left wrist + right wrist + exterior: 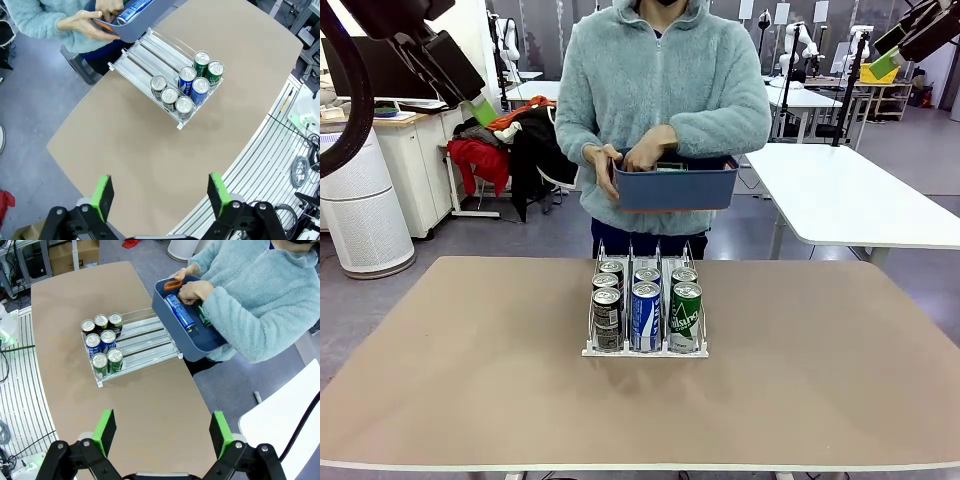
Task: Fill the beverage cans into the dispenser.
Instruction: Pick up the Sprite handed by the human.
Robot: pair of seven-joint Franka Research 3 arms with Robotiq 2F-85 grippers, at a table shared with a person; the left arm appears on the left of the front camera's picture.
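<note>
Start on the left: your left gripper [160, 181] hangs high above the near-left side of the table [460, 380], jaws wide and holding nothing, so there is nothing to put down first. The dispenser [645, 352] stands in the middle of the table with its low lip facing you. Its left lane holds three black cans [607, 318] packed to the front, the middle lane two blue cans [646, 315] and the right lane two green cans [686, 315]. Behind them the back of every lane is bare, so that is probably where the next can belongs. Just past that back end the person holds a dark blue bin [675, 188] in the air, one hand [650, 150] reaching into it. The right wrist view shows a blue can [180, 311] and a green one [202, 315] lying inside. The step looks like getting the next can out of that bin, so wait until one is clearly offered before you reach in. Close on it around the middle of its body, stand it upright, and lower it between the wires of the matching lane. Approach from above so you do not nudge the thin dividers or topple the cans already standing. On the right, your right gripper [162, 415] is also spread wide and empty, raised over the near-right side. It sits closer to the bin's open side, so it seems the better choice for the reach.
</note>
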